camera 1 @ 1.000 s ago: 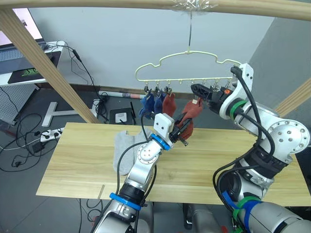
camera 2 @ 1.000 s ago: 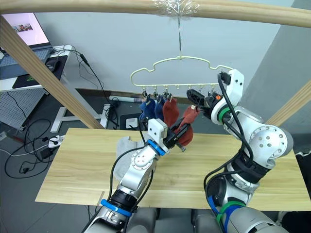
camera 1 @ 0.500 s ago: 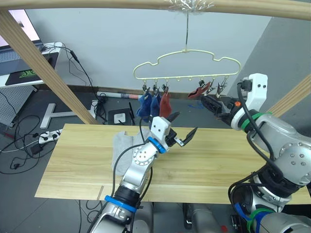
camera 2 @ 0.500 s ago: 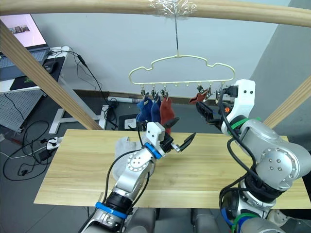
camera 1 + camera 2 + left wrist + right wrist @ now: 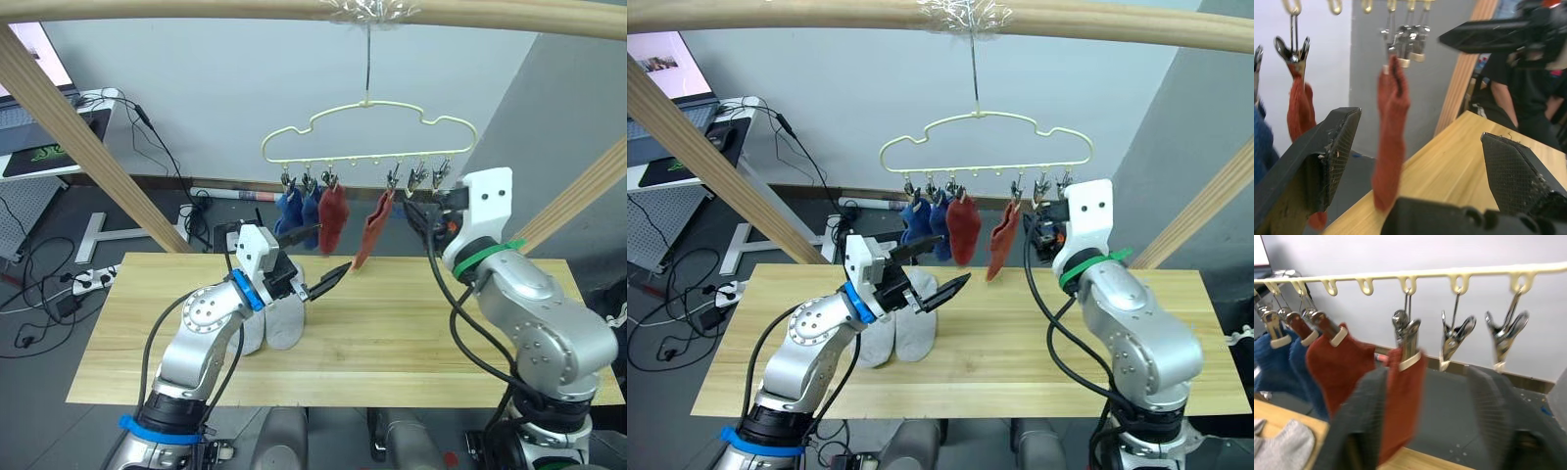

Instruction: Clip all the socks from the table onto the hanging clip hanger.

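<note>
My left gripper (image 5: 927, 274) hangs above the table with its two black fingers spread wide and nothing between them. Just below and slightly behind it lie the two light grey knit ankle socks (image 5: 901, 336), side by side on the long pale wooden plank table (image 5: 1038, 362), their long axes running roughly from the near edge toward the far edge.

My right gripper (image 5: 1046, 223) is up beside the thin pale yellow-green wire clip hanger (image 5: 985, 147). In the right wrist view its fingers look parted and empty, though blurred. The hanger carries two blue socks (image 5: 924, 221) and two rust red socks: one rust red sock (image 5: 963, 227) next to the blue ones, the other rust red sock (image 5: 1001, 241) a few clips along. Two metal clips (image 5: 1455, 339) beyond it are bare.

I judge the grey pair is what remains. The left arm is clearly nearer, so I would drop it straight down and pinch one sock across its short width.
</note>
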Controlling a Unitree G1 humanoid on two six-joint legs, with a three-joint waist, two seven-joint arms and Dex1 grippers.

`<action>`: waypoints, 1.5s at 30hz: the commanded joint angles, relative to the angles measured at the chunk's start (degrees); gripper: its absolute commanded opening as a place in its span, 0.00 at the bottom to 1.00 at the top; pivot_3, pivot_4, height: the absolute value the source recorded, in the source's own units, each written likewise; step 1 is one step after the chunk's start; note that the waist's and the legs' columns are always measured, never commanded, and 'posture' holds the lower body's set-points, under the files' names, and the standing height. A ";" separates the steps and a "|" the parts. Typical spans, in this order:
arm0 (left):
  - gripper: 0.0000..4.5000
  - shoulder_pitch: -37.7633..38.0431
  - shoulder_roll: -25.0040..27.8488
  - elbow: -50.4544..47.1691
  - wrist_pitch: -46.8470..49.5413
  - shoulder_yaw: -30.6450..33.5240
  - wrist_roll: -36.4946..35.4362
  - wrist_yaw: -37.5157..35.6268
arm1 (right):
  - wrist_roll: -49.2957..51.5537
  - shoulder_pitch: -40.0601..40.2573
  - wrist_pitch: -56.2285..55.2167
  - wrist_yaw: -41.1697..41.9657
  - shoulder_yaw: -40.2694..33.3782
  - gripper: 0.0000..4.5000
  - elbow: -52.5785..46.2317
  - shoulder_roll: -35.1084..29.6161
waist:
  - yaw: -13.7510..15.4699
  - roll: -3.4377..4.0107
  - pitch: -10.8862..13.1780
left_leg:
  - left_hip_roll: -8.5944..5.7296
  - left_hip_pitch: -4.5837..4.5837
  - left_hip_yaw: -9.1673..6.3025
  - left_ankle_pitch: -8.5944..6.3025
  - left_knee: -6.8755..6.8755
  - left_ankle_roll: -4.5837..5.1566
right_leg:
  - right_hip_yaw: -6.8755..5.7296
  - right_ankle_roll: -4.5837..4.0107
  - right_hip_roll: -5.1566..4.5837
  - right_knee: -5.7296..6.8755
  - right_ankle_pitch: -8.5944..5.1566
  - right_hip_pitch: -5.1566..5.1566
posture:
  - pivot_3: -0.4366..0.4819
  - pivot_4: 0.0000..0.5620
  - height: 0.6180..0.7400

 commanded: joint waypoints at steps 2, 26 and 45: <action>1.00 -0.80 0.70 -5.13 1.87 1.78 -2.28 0.23 | -3.63 0.53 -5.73 -0.81 1.69 0.31 0.65 0.47 | 0.01 0.00 0.01 | 0.00 0.00 0.00 0.00 0.00 0.00 | 0.01 0.00 0.00 -0.01 0.00 0.00 | 0.82 0.46 1.00; 1.00 -2.68 -1.04 -5.07 0.12 2.46 -1.18 2.56 | -11.59 -5.31 -20.32 -0.29 2.01 0.31 19.36 4.41 | 0.10 0.00 0.02 | 0.01 0.02 0.02 0.00 -0.02 0.00 | 0.02 -0.22 0.01 0.02 0.13 -0.02 | 0.83 0.47 1.00; 1.00 -3.25 -1.12 -7.39 1.51 2.86 -2.33 3.68 | -13.30 -9.68 -24.51 3.27 3.85 0.31 23.69 4.35 | 0.27 0.00 0.02 | 0.01 0.01 0.03 0.00 -0.02 0.00 | 0.02 -0.25 0.01 0.02 0.15 -0.01 | 0.86 0.46 1.00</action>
